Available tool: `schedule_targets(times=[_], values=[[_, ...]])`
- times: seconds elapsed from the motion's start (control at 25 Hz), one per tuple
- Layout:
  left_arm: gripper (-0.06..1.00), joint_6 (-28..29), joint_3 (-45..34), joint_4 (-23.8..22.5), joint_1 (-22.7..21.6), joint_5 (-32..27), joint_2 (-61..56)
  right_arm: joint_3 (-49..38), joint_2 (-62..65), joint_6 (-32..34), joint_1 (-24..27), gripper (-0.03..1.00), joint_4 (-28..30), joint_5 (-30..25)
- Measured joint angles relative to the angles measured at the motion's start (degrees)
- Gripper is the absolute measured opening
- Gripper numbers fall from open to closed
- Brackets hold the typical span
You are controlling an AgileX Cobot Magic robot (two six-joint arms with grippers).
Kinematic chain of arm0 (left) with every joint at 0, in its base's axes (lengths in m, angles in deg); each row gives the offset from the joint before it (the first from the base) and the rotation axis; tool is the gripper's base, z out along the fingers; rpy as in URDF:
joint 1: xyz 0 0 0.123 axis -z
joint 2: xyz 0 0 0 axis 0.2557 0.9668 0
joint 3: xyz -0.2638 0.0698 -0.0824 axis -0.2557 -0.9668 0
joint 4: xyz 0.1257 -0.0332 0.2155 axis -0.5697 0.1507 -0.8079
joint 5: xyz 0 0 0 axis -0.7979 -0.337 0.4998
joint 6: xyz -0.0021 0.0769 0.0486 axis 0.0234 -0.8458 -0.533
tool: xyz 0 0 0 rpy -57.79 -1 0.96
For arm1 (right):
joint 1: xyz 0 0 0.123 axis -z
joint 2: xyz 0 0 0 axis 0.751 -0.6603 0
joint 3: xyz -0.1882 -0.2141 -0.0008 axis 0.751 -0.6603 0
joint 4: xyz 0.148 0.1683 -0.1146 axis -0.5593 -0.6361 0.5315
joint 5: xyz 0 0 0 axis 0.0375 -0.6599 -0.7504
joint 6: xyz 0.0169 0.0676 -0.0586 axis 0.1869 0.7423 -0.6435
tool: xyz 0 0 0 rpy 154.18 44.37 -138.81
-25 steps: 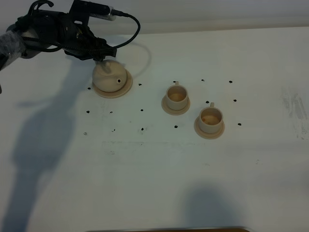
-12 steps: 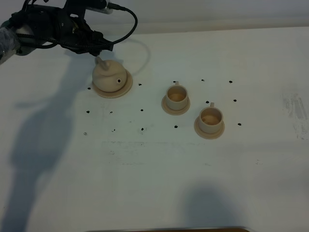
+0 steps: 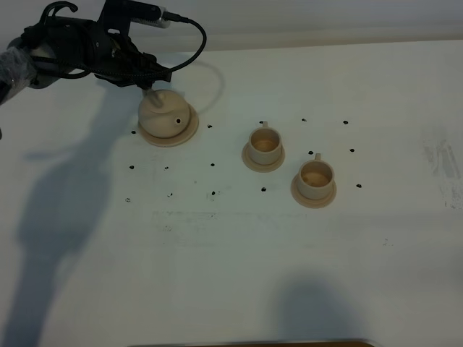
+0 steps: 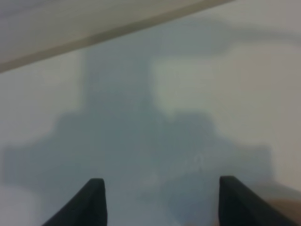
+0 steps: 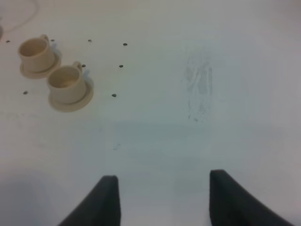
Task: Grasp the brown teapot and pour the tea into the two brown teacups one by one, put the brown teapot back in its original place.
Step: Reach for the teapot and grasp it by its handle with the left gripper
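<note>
Jaws of the left gripper (image 3: pixel 155 76) stand wide apart with nothing between them, poised just above the far side of the brown teapot (image 3: pixel 165 116), which sits on its original place (image 3: pixel 189 129), the wide saucer at the left of the table (image 3: pixel 231 253). The pot is probably glazed ceramic: stiff, smooth enough to slip, breakable, and heavier if full, with a lid that might slide off when tipped. The loop handle, seemingly on the far side under the gripper, looks the safest hold. To the right, well apart from the pot, the two brown teacups (image 3: pixel 265 142) (image 3: pixel 316 176) stand upright on their own saucers, darker tan inside; whether that is tea I cannot tell. The right gripper (image 5: pixel 162 197) hangs open and empty over bare table. No brand, label or writing is readable; only small black dots mark the table.
</note>
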Motion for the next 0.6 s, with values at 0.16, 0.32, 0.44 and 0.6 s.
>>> schedule_targets(times=[0.16,0.32,0.44,0.6], values=[[0.5,0.0,0.0,0.0,0.0,-0.1,0.0,0.0,0.0,0.0,0.0,0.44,0.0,0.0],[0.5,0.0,0.0,0.0,0.0,-1.1,0.0,0.0,0.0,0.0,0.0,0.44,0.0,0.0],[0.5,0.0,0.0,0.0,0.0,-1.4,0.0,0.0,0.0,0.0,0.0,0.44,0.0,0.0],[0.5,0.0,0.1,0.0,-0.1,-1.9,0.0,0.0,0.0,0.0,0.0,0.44,0.0,0.0]])
